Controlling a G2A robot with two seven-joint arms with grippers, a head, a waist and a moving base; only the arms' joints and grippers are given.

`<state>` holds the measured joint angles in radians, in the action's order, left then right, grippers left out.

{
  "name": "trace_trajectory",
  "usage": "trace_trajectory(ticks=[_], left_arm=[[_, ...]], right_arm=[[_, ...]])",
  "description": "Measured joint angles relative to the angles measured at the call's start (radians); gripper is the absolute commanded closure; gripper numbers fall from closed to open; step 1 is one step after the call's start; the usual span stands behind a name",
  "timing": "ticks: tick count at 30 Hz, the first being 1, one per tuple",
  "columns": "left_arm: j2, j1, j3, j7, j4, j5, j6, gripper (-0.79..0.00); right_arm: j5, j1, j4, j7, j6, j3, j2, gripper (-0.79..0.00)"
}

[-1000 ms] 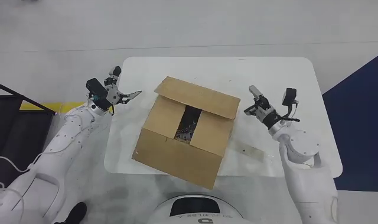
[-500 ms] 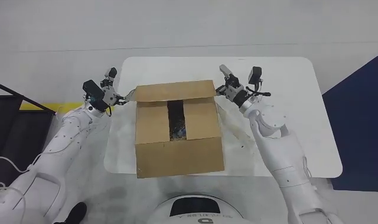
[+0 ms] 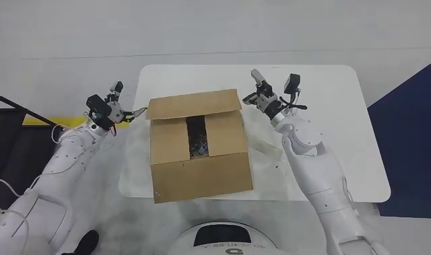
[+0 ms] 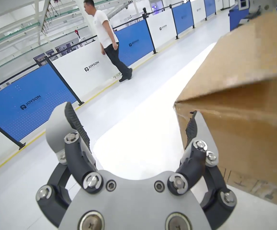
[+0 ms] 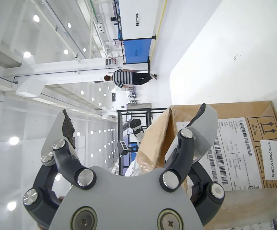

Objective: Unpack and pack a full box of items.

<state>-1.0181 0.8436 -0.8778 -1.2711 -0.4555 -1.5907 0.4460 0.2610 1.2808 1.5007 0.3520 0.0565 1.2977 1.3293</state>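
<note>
One white table [image 3: 323, 93] carries a cardboard box [image 3: 202, 174] near its middle, reaching the near edge. The box's far flap [image 3: 195, 103] stands raised, and the two top flaps leave a narrow gap with jumbled items [image 3: 196, 144] inside. The left gripper [image 4: 131, 116] sits at the far left corner, spread wide and empty, one fingertip just beside the cardboard. The right gripper [image 5: 134, 112] sits at the far right corner, also wide and empty, the flap's end just beside one fingertip.

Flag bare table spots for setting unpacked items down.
Biggest bare patch: table right of the box, out to the right edge, beyond a pale strip beside the box. Another band along the far edge behind the box. Crowded: the box's far corners, where the left gripper and right gripper sit; left margin is narrow.
</note>
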Motion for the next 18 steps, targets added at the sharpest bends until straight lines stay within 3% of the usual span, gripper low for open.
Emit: trace_trajectory(ticks=[7, 18], left_arm=[[-0.004, -0.015, 0.027, -0.011, 0.017, -0.074, -0.004, -0.785], [-0.05, -0.065, 0.008, 0.136, -0.013, 0.061, -0.023, -0.785]], right_arm=[[-0.017, 0.01, 0.014, 0.01, 0.039, -0.006, -0.003, -0.785], [0.035, 0.037, 0.036, -0.052, -0.005, 0.03, -0.002, -0.785]])
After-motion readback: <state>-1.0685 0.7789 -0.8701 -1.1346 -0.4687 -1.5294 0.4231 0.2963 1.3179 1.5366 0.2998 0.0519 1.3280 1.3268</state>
